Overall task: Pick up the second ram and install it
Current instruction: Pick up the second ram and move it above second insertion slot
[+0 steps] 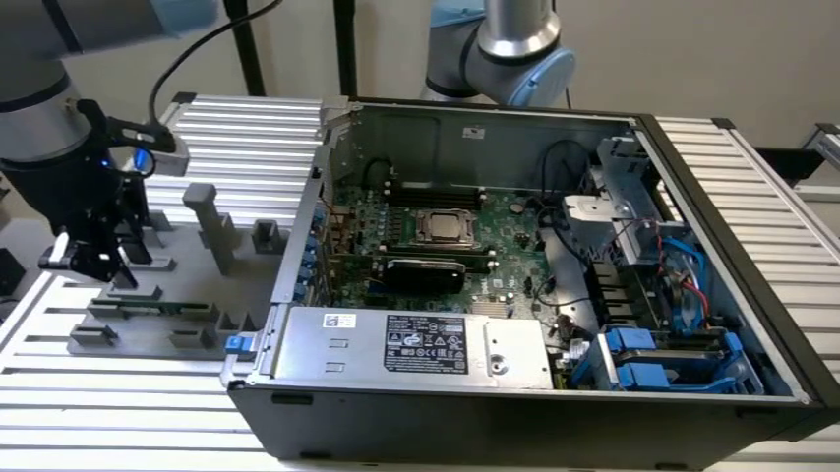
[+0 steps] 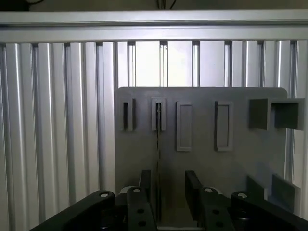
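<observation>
Around: grey slotted plastic holder (image 2: 202, 163) on ribbed aluminium surface (image 2: 57, 120); open black computer case (image 1: 525, 393) nearby.
Ram: thin green ram stick (image 2: 158, 144), edge-up in a slot.
Hand: black hand (image 2: 168, 179) spread wide, astride the stick.

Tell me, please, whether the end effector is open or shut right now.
Open: in the wrist view the end effector has its fingers apart, the second ram standing edge-on in the gap, untouched on one side.

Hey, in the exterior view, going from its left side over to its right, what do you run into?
gripper → tall gray post → small gray block → processor socket → blue drive cage
</observation>
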Tool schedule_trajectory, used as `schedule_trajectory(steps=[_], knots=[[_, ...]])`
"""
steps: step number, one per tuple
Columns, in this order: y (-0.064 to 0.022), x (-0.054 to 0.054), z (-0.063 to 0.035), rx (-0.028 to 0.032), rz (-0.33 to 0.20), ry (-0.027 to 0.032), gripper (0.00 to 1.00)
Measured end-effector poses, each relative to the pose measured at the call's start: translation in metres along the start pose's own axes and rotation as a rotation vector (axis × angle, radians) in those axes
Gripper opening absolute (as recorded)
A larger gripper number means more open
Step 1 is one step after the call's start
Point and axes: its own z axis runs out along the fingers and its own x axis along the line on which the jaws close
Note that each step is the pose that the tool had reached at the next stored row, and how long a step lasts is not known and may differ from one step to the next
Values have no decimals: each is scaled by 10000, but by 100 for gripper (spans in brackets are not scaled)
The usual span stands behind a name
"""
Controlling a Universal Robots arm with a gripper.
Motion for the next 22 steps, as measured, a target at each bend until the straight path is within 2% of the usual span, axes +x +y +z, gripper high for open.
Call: schedule_trajectory(steps=[22], knots=[[-3, 29, 397, 12, 75, -1, 100]])
